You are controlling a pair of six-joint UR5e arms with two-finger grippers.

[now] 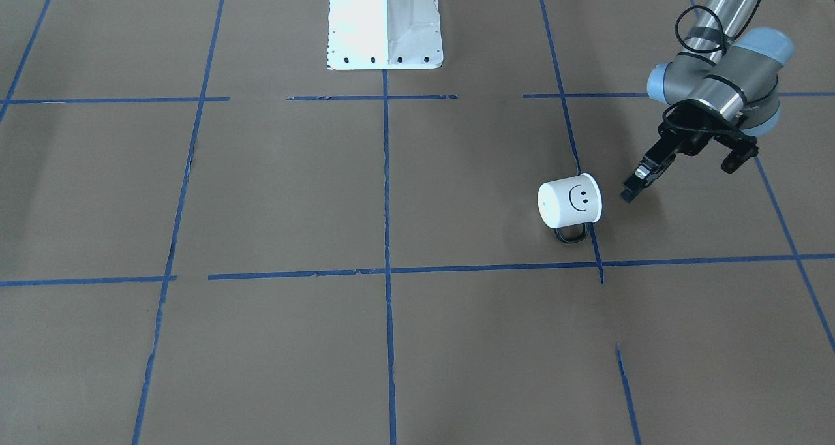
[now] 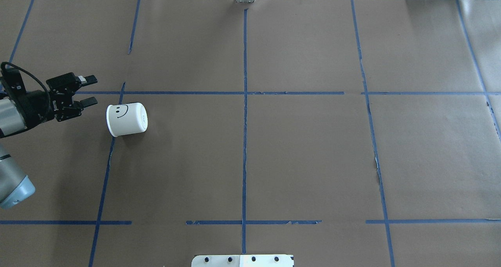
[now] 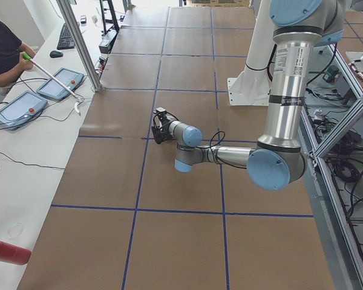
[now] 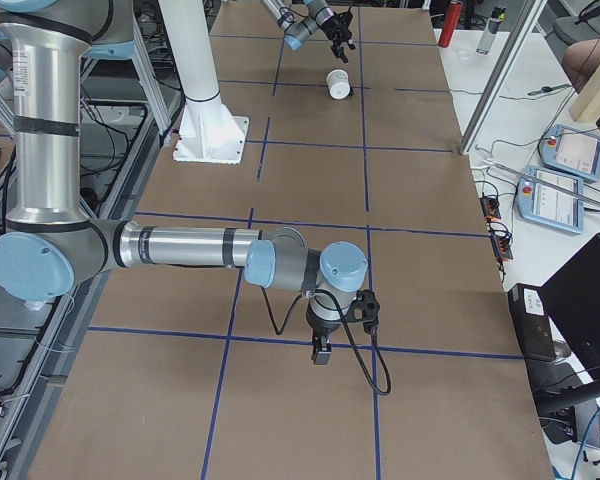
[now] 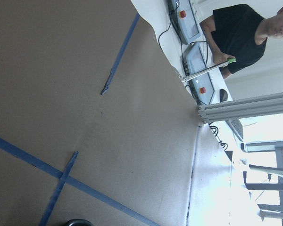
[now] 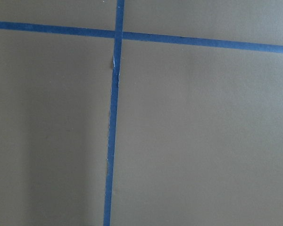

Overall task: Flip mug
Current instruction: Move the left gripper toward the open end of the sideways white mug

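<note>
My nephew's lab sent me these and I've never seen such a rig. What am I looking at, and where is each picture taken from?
Two robot arms work at a table covered in brown paper with blue tape lines. Two pictures look down from above, two from the table's ends, two from cameras on the wrists. On the table lies a white mug with a smiley, on its side. The left gripper is beside it, open, holding nothing. The right gripper is far from the mug; open or shut, I cannot tell.
</note>
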